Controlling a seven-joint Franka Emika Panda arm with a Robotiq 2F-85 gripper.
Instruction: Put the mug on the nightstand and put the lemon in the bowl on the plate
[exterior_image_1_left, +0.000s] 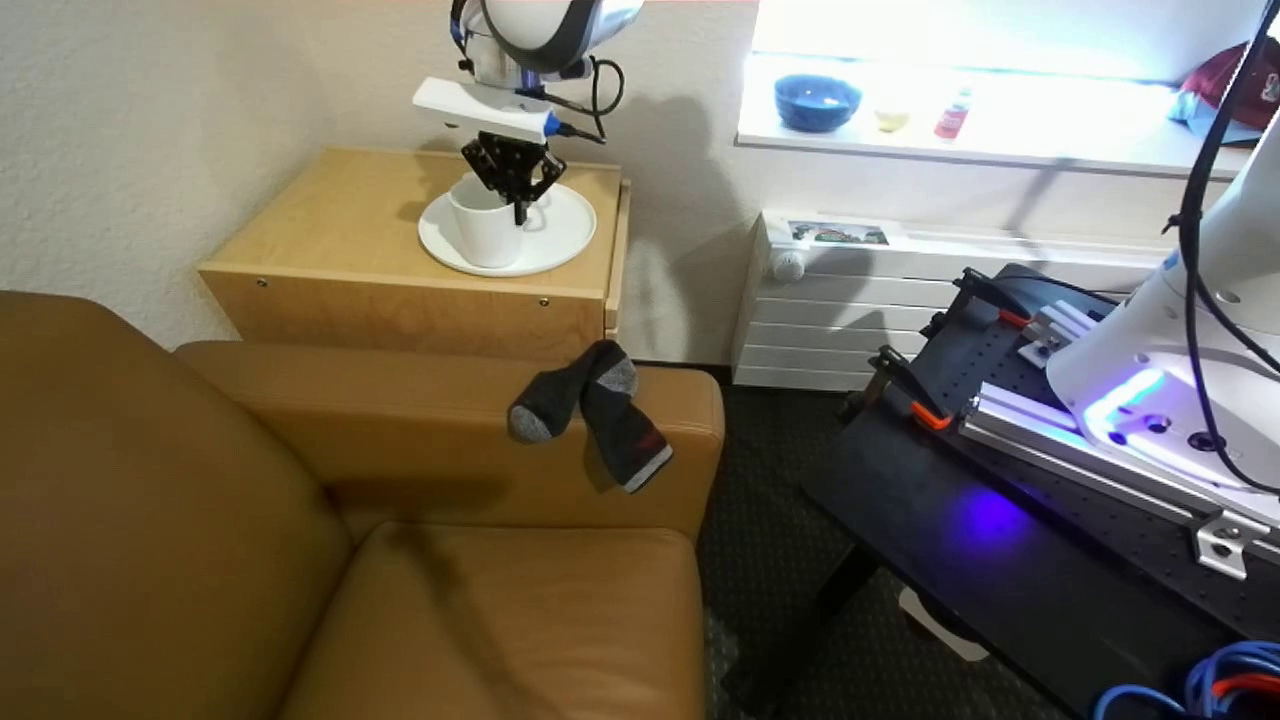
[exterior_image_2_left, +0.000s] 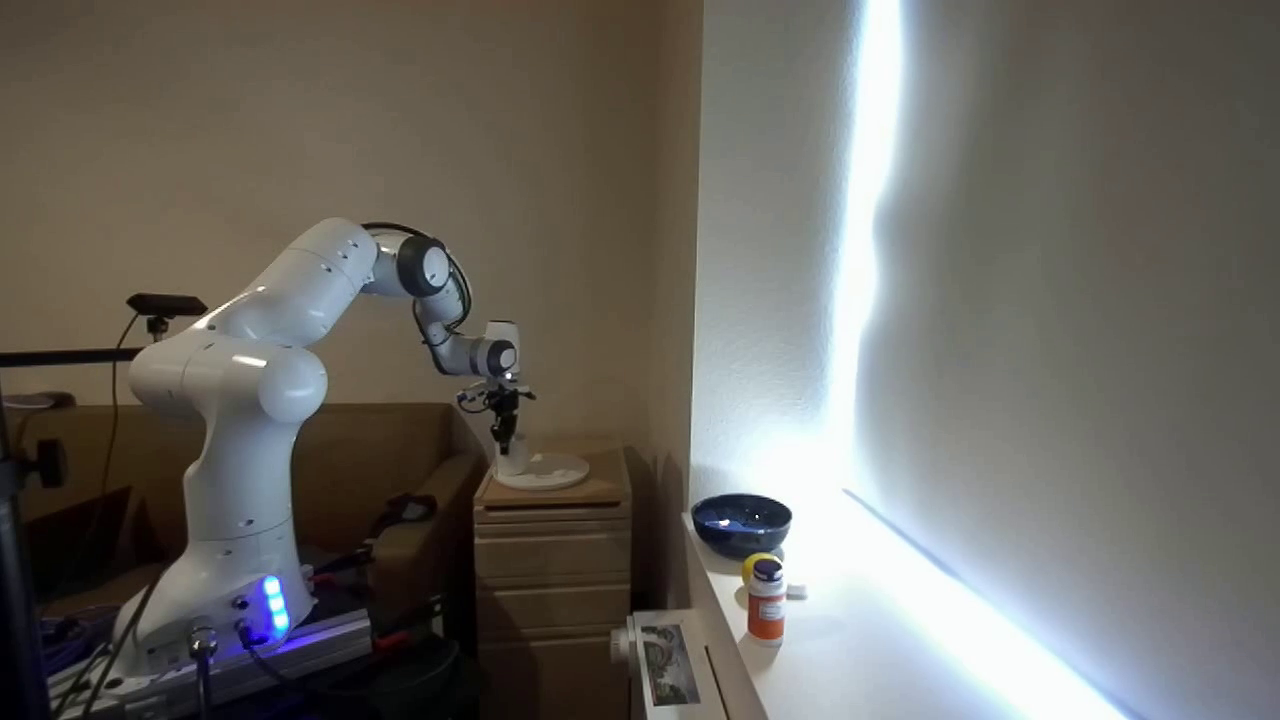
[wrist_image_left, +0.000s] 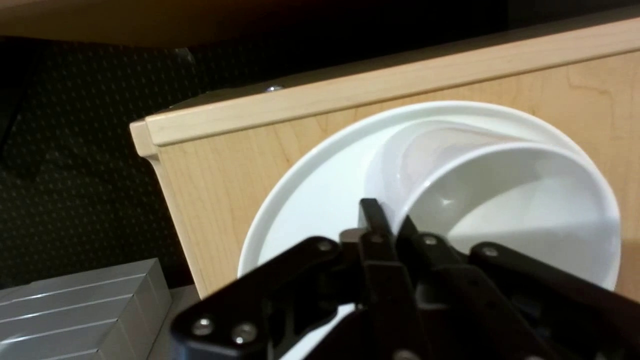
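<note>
Sofa (exterior_image_1_left: 400, 480), brown, lower left in an exterior view. Socks (exterior_image_1_left: 615, 425), dark grey with lighter patches and a red mark, draped over its armrest (exterior_image_1_left: 400, 400), centre. Radiator (exterior_image_1_left: 830, 345), white, ribbed, right of centre; knob (exterior_image_1_left: 788, 266) at its left end; printed picture (exterior_image_1_left: 838, 233) lying on top. Windowsill (exterior_image_1_left: 1090, 135), white, upper right; towards its right end, a maroon item (exterior_image_1_left: 1240, 85) and a pale-blue item (exterior_image_1_left: 1200, 112), identities unclear. Table (exterior_image_1_left: 930, 570), black, lower right; coiled cables (exterior_image_1_left: 1245, 686), blue and orange-red, bottom corner. Bottle (exterior_image_2_left: 767, 605), upright, dark cap, orange label, lower right of centre in an exterior view. Carpet (wrist_image_left: 85, 175), dark, pale-flecked, left of the wrist view.
</note>
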